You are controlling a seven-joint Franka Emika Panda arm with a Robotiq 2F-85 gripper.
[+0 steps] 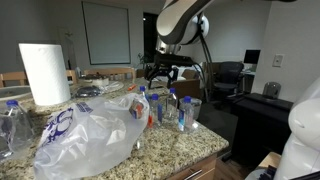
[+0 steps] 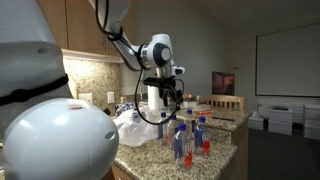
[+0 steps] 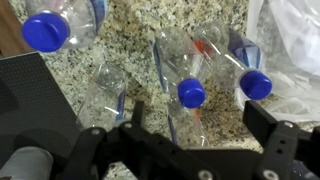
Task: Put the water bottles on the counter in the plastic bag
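Several clear water bottles with blue caps stand on the speckled granite counter (image 3: 130, 40). In the wrist view, from above, one bottle (image 3: 191, 93) sits just beyond the gap between my jaws, another (image 3: 255, 85) is to its right and a third (image 3: 46, 32) is at the upper left. In both exterior views the bottles (image 1: 185, 112) (image 2: 181, 140) cluster near the counter's corner. My gripper (image 3: 200, 118) (image 1: 165, 72) (image 2: 168, 95) hangs open above them, holding nothing. The crinkled plastic bag (image 1: 90, 125) (image 2: 133, 125) (image 3: 295, 40) lies beside the bottles.
A tall paper-towel roll (image 1: 45, 72) stands at the back of the counter. More bottles (image 1: 12, 120) are at the counter's far end behind the bag. The counter edge (image 1: 200, 150) drops off close to the bottle cluster.
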